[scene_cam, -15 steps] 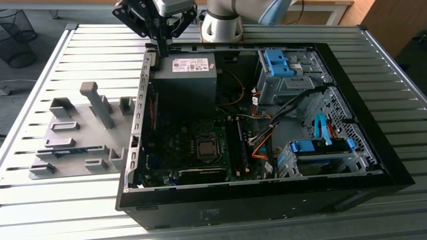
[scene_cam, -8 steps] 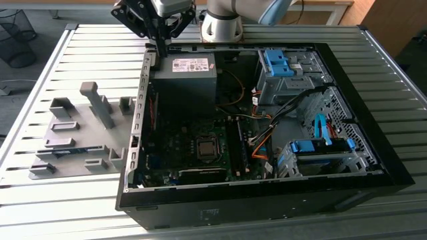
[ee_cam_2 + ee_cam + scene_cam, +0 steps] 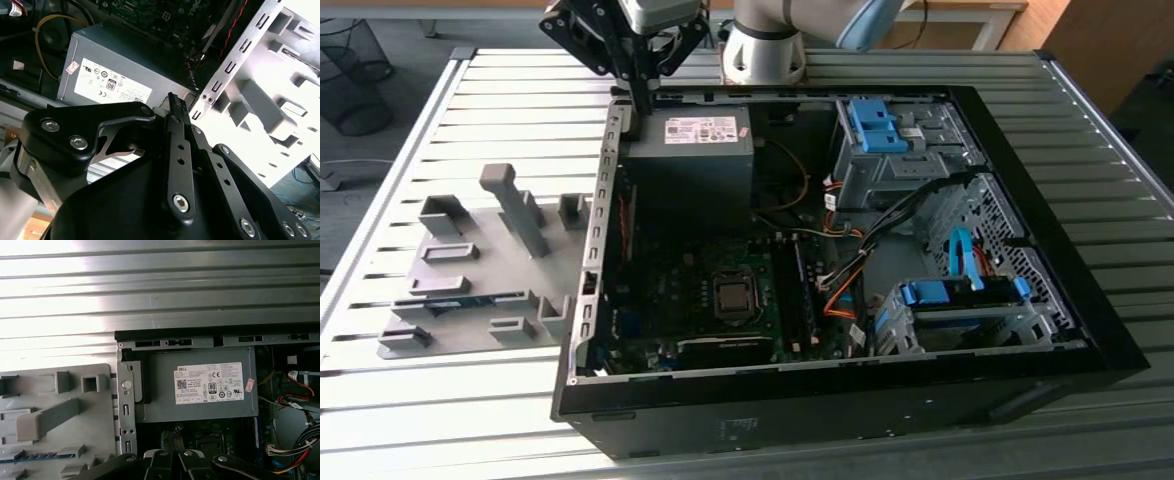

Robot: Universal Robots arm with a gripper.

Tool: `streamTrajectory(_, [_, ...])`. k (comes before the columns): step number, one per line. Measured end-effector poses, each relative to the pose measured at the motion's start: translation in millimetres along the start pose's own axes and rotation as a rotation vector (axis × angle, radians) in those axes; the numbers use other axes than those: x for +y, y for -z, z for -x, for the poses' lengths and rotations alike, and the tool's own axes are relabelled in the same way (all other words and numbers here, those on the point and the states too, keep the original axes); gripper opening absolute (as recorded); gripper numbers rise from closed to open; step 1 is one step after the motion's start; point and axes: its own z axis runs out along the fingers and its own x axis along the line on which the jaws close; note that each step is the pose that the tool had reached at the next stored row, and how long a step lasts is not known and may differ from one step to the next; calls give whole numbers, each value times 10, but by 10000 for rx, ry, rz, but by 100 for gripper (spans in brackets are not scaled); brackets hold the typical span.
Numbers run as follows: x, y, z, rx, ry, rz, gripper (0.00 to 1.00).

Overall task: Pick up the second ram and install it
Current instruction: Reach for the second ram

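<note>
Blue-green second ram [image 3: 474, 300]: one; gripper [image 3: 642, 104]: one.

- The exterior view looks down at a slant from high up and well back. It takes in the whole open computer case [image 3: 854, 405], the grey holder plate [image 3: 467, 300] at the exterior view's left, and the slatted table [image 3: 454, 420].
- The first wrist view faces straight down from nearer, onto the power supply [image 3: 200, 385] and the case's edge.
- The second wrist view looks obliquely past the gripper [image 3: 172, 102], very close.
- All three views share the power supply and the holder plate.
</note>
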Motion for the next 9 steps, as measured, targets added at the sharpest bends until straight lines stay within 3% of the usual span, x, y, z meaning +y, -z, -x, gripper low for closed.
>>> streamTrajectory(9, [-2,-1,-30,0,0,0,10])
